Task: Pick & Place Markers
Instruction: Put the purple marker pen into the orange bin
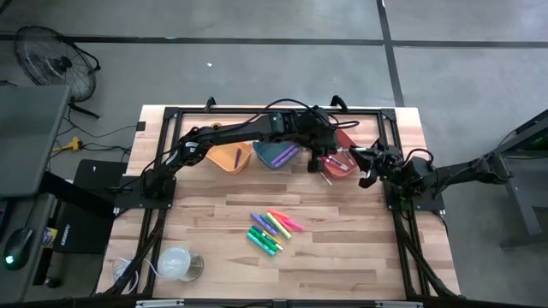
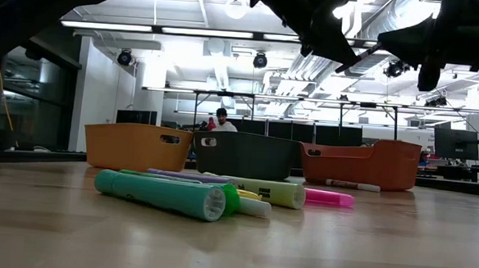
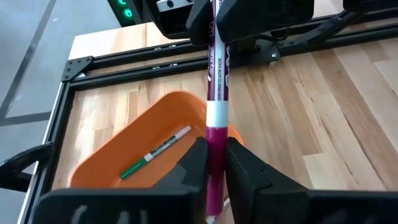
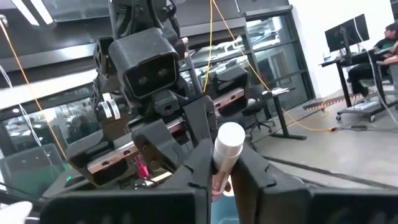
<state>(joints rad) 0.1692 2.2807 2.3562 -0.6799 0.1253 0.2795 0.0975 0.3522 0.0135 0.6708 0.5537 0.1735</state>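
Observation:
One marker (image 3: 215, 93), magenta with a white band, hangs in the air over the red-orange bin (image 1: 341, 168), and both grippers are shut on it. My left gripper (image 3: 212, 148) reaches over the bins from the table's left and has one end. My right gripper (image 4: 221, 158) comes from the table's right and has the other end. A marker with a green cap (image 3: 155, 152) lies inside that bin. Several loose markers (image 1: 274, 229) lie on the table in front of the bins, and another (image 2: 352, 185) lies by the red-orange bin's foot. My left gripper pinches the marker's magenta end (image 3: 214, 163) between its two fingers. The marker runs forward along the fingers and past their tips toward the other arm, clear of the bin below. My right gripper pinches the marker's opposite end between its two fingers, with the white round butt (image 4: 229, 140) showing between them. The marker lies along the fingers, reaching out toward the left gripper (image 4: 149, 68), clear of the table.
A yellow-orange bin (image 1: 229, 157) and a dark bin (image 1: 276, 155) stand left of the red-orange one along the table's far side. A white round cup-like thing (image 1: 180, 263) lies near the front left corner. A black frame (image 1: 171, 115) rims the table.

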